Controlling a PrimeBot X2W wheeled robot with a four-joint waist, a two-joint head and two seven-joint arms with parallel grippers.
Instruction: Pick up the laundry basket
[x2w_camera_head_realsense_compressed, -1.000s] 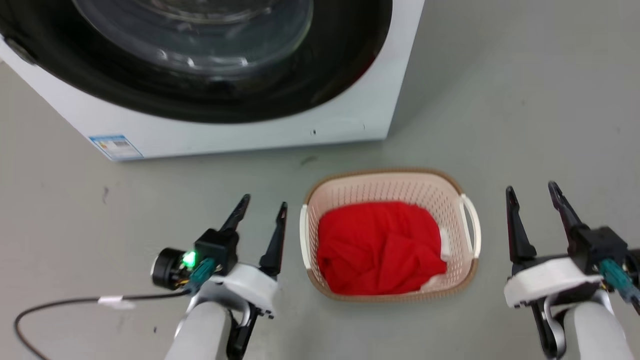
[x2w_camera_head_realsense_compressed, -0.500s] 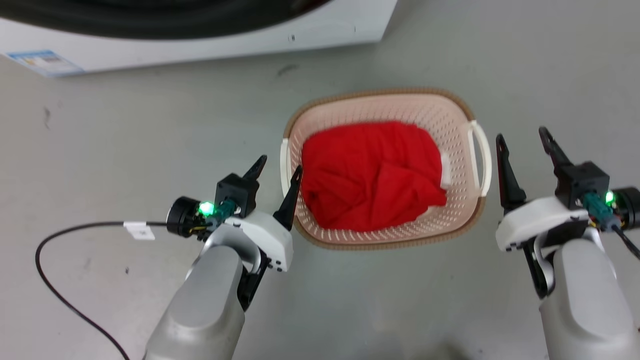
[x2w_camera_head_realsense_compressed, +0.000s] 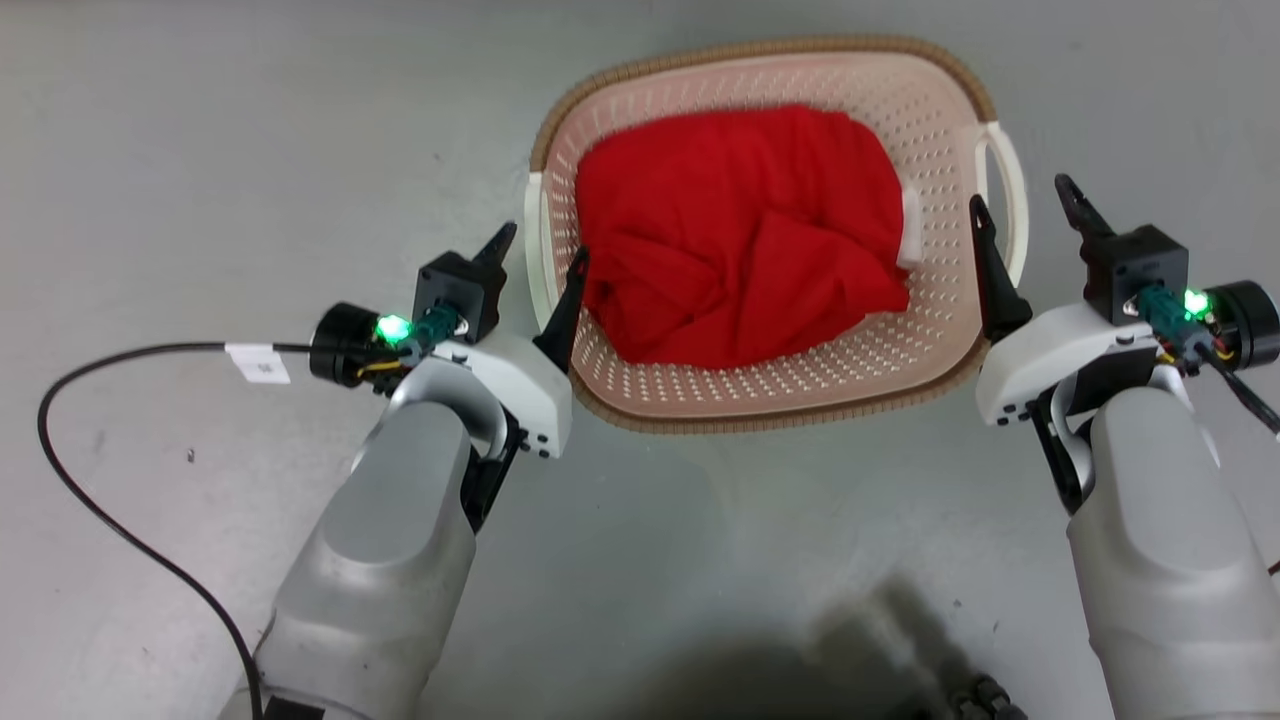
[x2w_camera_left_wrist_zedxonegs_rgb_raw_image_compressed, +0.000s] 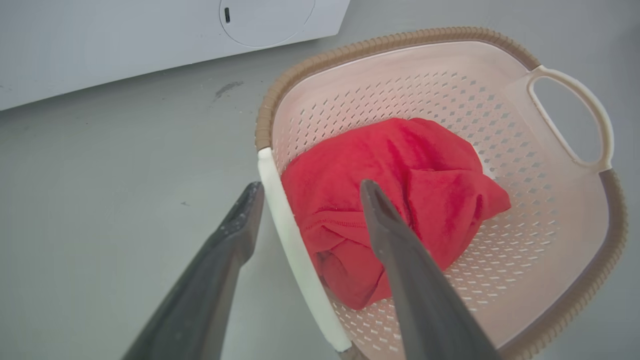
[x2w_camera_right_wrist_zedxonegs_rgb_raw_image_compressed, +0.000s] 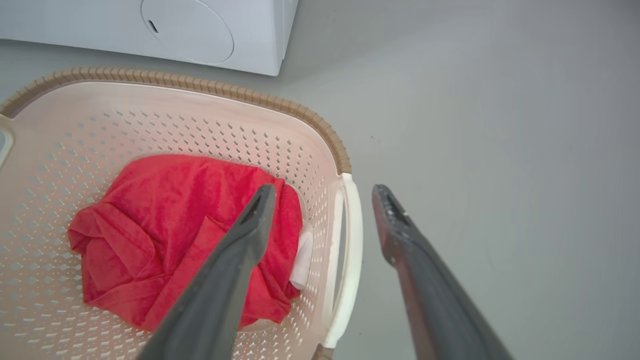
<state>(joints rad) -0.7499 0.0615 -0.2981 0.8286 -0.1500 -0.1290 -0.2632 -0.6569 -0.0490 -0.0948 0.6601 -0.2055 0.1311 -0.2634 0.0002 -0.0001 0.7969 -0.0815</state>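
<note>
The cream-white perforated plastic laundry basket (x2w_camera_head_realsense_compressed: 945, 120) with its brown woven-look rim sits on the grey floor (x2w_camera_head_realsense_compressed: 200, 120) in the upper middle of the head view, and a crumpled red cloth (x2w_camera_head_realsense_compressed: 740, 230) lies inside it. My left gripper (x2w_camera_head_realsense_compressed: 545, 240) is at the basket's left edge with its two dark fingers spread apart and holding nothing. One finger is outside the basket and the other is over the inside, so the white left loop handle (x2w_camera_head_realsense_compressed: 535, 235) lies between them. In the left wrist view that handle (x2w_camera_left_wrist_zedxonegs_rgb_raw_image_compressed: 295, 250) runs as a white bar up the gap between my fingers (x2w_camera_left_wrist_zedxonegs_rgb_raw_image_compressed: 220, 270), with floor showing on one side of it and red cloth on the other. I can't tell whether either finger touches it. My right gripper (x2w_camera_head_realsense_compressed: 1020, 190) is at the basket's right edge, also spread wide and empty, astride the white right loop handle (x2w_camera_head_realsense_compressed: 1012, 180). In the right wrist view this handle (x2w_camera_right_wrist_zedxonegs_rgb_raw_image_compressed: 350, 250) lies in the gap, the inner finger over the cloth and the outer one over bare floor. The white front of a washing machine (x2w_camera_left_wrist_zedxonegs_rgb_raw_image_compressed: 125, 40) fills the upper left of both wrist views, just beyond the basket. A black cable (x2w_camera_head_realsense_compressed: 60, 470) curls across the floor at the left of the head view.
</note>
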